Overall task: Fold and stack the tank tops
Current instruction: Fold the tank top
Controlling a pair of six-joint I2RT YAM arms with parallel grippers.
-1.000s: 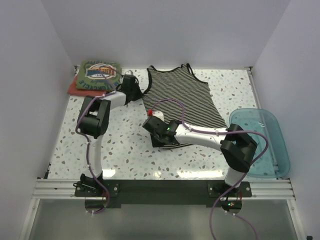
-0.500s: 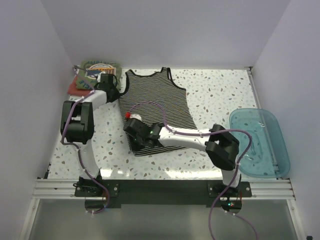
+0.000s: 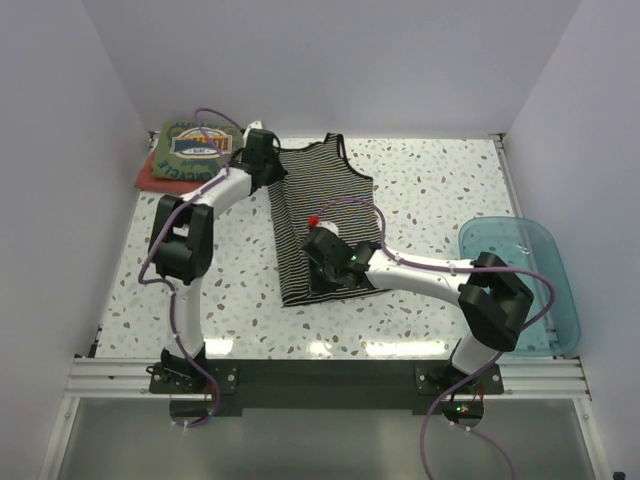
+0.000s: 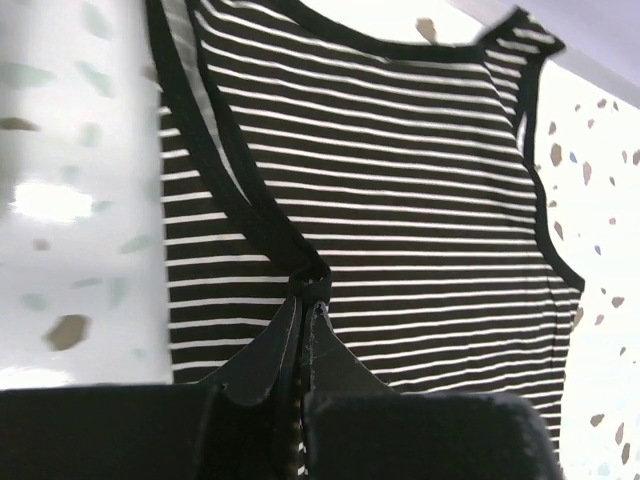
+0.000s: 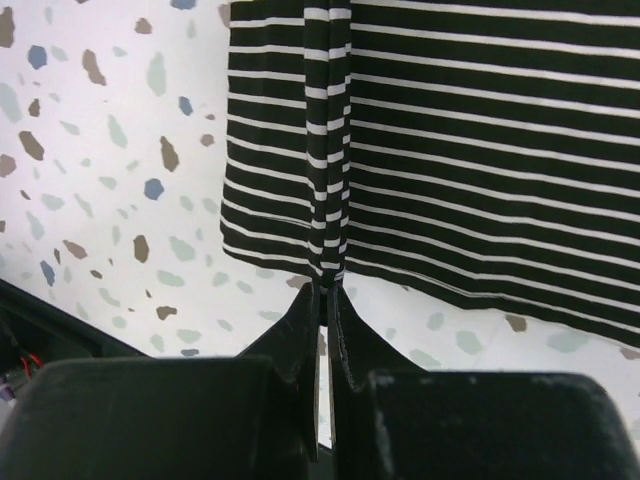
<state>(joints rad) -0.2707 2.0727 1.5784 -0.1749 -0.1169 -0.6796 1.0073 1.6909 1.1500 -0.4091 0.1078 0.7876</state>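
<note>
The black-and-white striped tank top [image 3: 322,205] lies mid-table, its left side folded over to the right. My left gripper [image 3: 274,172] is shut on its black armhole trim near the strap; the left wrist view shows the pinch [image 4: 308,292] with the striped top [image 4: 400,190] spread beyond it. My right gripper [image 3: 335,272] is shut on the hem; in the right wrist view [image 5: 328,280] the striped top [image 5: 460,140] hangs from its tips. The folded olive green top [image 3: 200,148] with its printed graphic sits on a folded red one [image 3: 148,177] at the back left.
A translucent blue basket [image 3: 545,255] stands at the right edge. White walls close in the back and both sides. The speckled table [image 3: 450,180] shows to the right of the top and at the front left.
Both grippers moved right, still holding the striped top. Its left edge came over toward the right, so the top now looks narrower and sits more to the middle.
</note>
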